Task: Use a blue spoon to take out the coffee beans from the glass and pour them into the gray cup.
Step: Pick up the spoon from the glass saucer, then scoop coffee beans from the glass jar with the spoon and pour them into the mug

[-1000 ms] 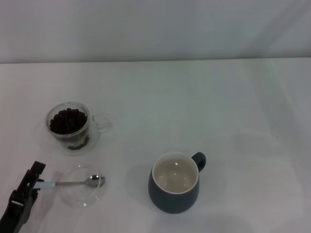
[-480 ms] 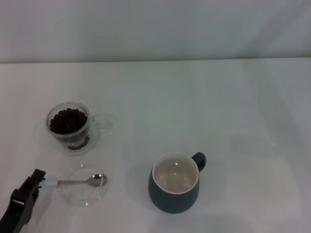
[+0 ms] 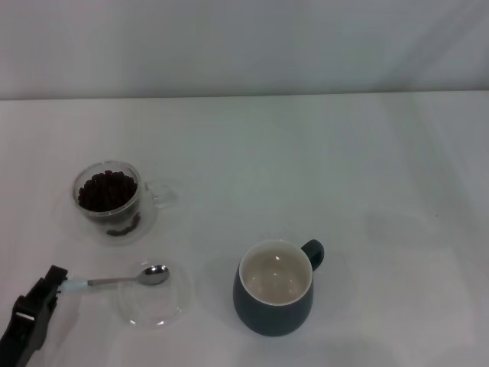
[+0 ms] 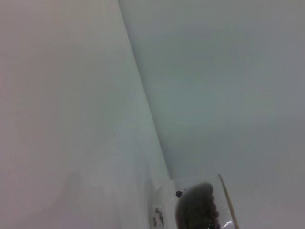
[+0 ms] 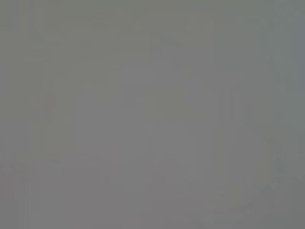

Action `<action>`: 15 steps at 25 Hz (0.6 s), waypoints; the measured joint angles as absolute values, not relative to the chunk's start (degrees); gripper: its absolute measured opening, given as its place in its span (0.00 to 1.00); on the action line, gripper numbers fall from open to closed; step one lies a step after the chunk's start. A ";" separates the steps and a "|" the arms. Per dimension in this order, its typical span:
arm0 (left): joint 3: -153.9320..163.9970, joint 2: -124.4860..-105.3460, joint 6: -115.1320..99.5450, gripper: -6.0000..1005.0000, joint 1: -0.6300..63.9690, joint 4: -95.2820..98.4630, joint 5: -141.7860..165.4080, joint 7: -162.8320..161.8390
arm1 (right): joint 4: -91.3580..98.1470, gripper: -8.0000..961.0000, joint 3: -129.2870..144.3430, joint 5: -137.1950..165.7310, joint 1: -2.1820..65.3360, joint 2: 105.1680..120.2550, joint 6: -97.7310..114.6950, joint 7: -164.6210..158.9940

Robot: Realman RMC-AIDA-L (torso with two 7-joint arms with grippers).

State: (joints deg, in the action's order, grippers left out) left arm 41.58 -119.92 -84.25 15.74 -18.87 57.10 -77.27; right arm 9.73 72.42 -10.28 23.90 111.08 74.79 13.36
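Left gripper [image 3: 55, 284], near-left table corner, clamped on blue spoon [image 3: 122, 278]; bowl above saucer [image 3: 157, 310] far rim. Glass [image 3: 108, 196] just beyond, gray cup [image 3: 275, 294] right, open table between.

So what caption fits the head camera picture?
Left gripper grips the blue spoon beside the glass and gray cup.

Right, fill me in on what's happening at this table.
The left gripper, at the table's near left corner, is shut on the handle of the blue spoon, whose bowl sits over the rim of a clear saucer. The glass beyond it is full of coffee beans, and the gray cup to the right is empty, so no scooping has happened yet. The right gripper is out of view.
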 joint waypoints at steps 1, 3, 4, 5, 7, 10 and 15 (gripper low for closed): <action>41.61 -119.86 -84.49 0.14 15.63 -18.72 57.15 -77.27 | 9.72 0.63 72.41 -10.28 23.82 111.18 74.79 13.36; 41.79 -119.77 -85.31 0.14 15.23 -17.97 57.36 -77.28 | 9.72 0.63 72.41 -10.28 23.65 111.39 74.79 13.36; 41.93 -119.63 -85.69 0.14 14.92 -17.33 57.41 -77.35 | 9.73 0.63 72.41 -10.28 23.56 111.48 74.79 13.36; 42.02 -119.51 -86.21 0.14 14.54 -16.58 57.50 -77.46 | 9.72 0.63 72.42 -10.28 23.47 111.63 74.79 13.36; 42.26 -119.22 -87.36 0.14 13.72 -14.60 57.51 -77.81 | 9.72 0.63 72.53 -10.28 23.26 111.96 75.00 13.36; 43.40 -118.98 -89.08 0.14 11.93 -8.51 57.52 -79.92 | 9.99 0.63 72.69 -10.26 22.45 112.81 75.95 13.36; 45.83 -118.08 -89.34 0.14 9.13 7.36 57.69 -87.21 | 9.87 0.63 73.20 -9.37 21.27 114.79 78.54 13.34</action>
